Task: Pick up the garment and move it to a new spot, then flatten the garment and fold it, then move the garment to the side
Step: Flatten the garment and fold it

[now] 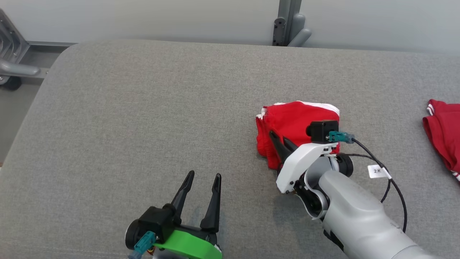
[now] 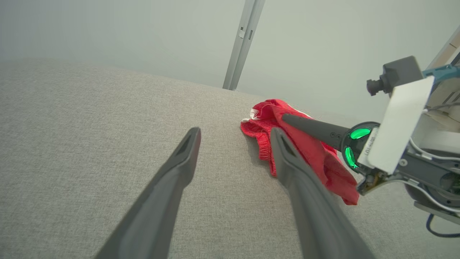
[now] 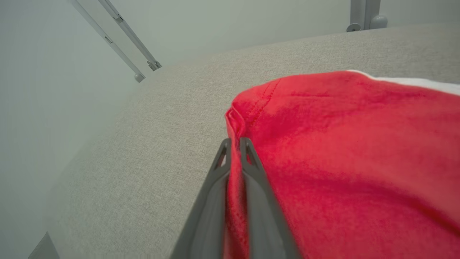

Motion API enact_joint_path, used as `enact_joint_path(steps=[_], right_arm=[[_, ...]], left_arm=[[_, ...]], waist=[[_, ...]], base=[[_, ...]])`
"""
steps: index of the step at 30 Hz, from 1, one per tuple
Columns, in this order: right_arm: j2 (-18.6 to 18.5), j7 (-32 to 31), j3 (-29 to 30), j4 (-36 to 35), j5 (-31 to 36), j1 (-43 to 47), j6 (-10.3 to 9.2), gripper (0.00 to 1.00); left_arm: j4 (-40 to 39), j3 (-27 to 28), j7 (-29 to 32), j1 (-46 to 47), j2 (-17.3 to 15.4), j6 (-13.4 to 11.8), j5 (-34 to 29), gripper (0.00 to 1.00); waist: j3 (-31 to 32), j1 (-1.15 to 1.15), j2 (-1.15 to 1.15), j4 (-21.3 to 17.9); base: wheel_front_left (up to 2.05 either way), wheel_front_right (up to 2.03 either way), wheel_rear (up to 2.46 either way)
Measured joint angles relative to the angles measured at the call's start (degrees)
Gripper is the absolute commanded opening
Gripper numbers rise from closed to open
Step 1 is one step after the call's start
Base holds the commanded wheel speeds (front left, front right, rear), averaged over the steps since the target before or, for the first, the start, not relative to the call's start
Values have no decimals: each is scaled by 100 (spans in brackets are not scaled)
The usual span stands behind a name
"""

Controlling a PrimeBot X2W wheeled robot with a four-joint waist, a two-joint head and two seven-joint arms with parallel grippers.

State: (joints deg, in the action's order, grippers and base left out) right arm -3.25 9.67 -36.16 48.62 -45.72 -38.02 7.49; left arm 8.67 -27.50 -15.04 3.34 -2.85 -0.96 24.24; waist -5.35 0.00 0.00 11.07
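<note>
Right claw (image 1: 278, 138): closed on a fold at the garment's near-left edge. My wrist view shows red cloth pinched between the two fingers.
Left claw (image 1: 204, 175): fingers spread wide, holding nothing. It sits low over the near counter, well left of the garment and not touching it.
Garment (image 1: 294, 118): red with white trim, folded into a compact packet on the counter, right of centre and just past my right wrist.
Counter (image 1: 143, 108): grey and cloth-covered, with plenty of bare surface on the left and far side.
Other garment (image 1: 444, 129): a second red piece at the right edge, well apart from mine.
Step, as I judge it: the garment is already folded and my right claw is tidying the fold at its left edge. Flattening and folding are all but done; moving it to the side is to come.
Risk, slip: I hold only a thin hem fold, so a quick lift could pull it out of my fingers.
Risk, drag: too low a lift would let the packet rub on the rough cloth surface and twist out of shape.
Risk, unfolding: hung from one corner it may come unfolded unless my left claw takes a second corner.
Risk, mix-up: carrying it right could land it on the other garment, so left looks safer.
</note>
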Motion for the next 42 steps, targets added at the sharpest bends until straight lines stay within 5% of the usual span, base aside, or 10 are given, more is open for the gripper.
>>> enact_joint_path(steps=[2,3,4,5,12,20,31,42], right_arm=[[12,-70,-177,47,-101,3,0,25],[23,-76,-242,48,-192,10,0,48],[32,-70,-300,47,-276,11,0,94],[34,-49,-374,44,-334,13,0,100],[35,80,-1184,-439,-992,247,0,100],[-257,515,-1439,-845,-735,381,0,100],[-730,538,989,-2235,1753,1646,0,100],[-435,538,2424,-3515,3140,3028,0,100]], left_arm=[[0,1,0,12,0,-4,3,100],[0,-1,0,29,0,-5,11,100],[1,-1,0,48,0,-5,13,100],[0,-1,0,68,0,-5,20,100],[34,24,0,77,1,-15,25,100],[7,270,0,-44,0,-123,2,100],[-186,968,0,-232,0,-233,-218,100],[-491,1550,0,-631,1,-155,-624,100]], waist=[[-19,0,0,-16],[-27,0,0,-27],[-33,0,0,-38],[-36,0,0,-49],[25,0,0,-138],[169,0,0,-422],[445,0,0,-1025],[661,0,0,-1375]], base=[[0,0,0],[0,0,0],[0,0,0],[0,0,0],[0,0,0],[0,0,0],[0,0,0],[0,0,0]])
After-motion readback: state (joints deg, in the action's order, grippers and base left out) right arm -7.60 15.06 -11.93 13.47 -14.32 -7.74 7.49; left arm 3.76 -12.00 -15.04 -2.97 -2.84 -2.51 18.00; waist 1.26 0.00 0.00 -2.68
